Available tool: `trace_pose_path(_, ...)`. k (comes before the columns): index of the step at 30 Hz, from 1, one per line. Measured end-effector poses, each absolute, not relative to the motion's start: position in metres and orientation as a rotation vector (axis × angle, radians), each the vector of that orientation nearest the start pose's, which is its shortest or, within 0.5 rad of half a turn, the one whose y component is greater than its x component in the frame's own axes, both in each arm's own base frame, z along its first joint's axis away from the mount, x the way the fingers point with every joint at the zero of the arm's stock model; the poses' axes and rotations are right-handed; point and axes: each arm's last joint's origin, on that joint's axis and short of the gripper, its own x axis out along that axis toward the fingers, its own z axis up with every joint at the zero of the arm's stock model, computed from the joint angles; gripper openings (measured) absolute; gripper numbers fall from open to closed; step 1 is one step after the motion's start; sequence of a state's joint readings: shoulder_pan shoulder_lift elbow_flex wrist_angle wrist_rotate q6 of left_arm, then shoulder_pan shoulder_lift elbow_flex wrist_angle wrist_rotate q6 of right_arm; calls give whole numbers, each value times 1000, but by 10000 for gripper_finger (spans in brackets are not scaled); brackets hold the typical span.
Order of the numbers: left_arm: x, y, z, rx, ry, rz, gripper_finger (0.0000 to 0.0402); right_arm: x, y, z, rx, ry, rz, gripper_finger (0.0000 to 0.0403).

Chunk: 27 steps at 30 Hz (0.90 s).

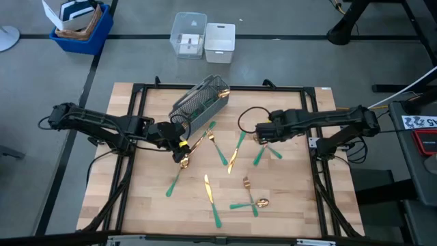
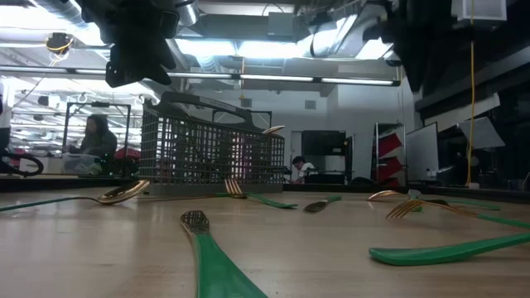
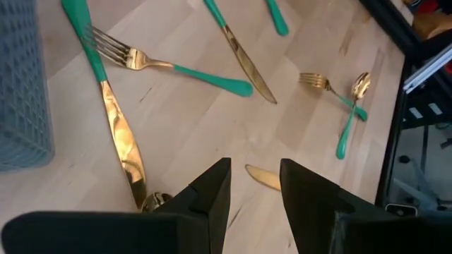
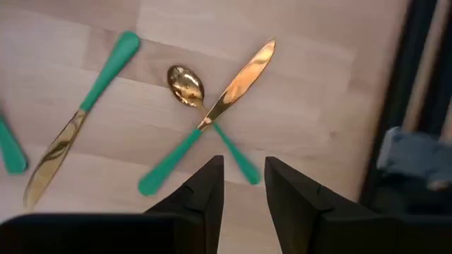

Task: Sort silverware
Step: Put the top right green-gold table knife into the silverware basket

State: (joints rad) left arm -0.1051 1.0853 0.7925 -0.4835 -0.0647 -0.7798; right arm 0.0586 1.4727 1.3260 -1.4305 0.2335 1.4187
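Wooden table [image 1: 287, 212], black frame around it. Grey mesh caddy [image 1: 199, 104] at the far side, standing upright on the wood, open end up.

Left gripper [image 1: 179, 139] hangs just off the caddy, over a knife [image 3: 121, 144] whose gold blade runs toward its fingers [image 3: 212, 190]. Fingers apart with a clear gap, nothing between them. Right gripper [image 1: 263, 134] hangs over the right half of the table, above a crossed spoon [image 4: 185, 86] and knife [image 4: 244, 76]. Its fingers [image 4: 205, 189] also stand apart and empty.

Silverware is scattered loose across the middle and near side of the table, at least 1 piece already in the caddy. High view: fork [image 1: 217, 145] and a knife [image 1: 235, 152] in the centre, another knife [image 1: 210, 195] nearer, 1 spoon [image 1: 175, 179] near-left, a spoon [image 1: 254, 203] crossing other pieces near-right. At least 1 gold tip pokes out of the caddy in the low view; what else is inside, cannot tell.

Handling, my read: pieces are light, rigid, flat on the wood. Gold heads look polished and likely slippery; teal handles are thicker and probably grip better. Take each across the handle near mid-length, fingers straddling it. Crossed pairs are the risk: lifting 1 drags the other, so pick the top piece first.
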Motion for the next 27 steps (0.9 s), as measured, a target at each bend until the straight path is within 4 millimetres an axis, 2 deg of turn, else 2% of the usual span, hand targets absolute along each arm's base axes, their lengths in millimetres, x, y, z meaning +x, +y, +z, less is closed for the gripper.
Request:
trace_pose_path(8,218,-21,254,-670,755,267,114,262,11,233,1083,1026,-1028,108)
trace_pose_path(15,218,-21,254,-670,754,266,114,252,11,190,1206,983,-1084,108)
trace_pose_path(21,218,-21,254,-671,754,266,114,243,11,167,1256,954,-1129,108)
trace_pose_path(27,218,-21,254,-671,753,266,114,237,9,157,1269,909,-1172,108)
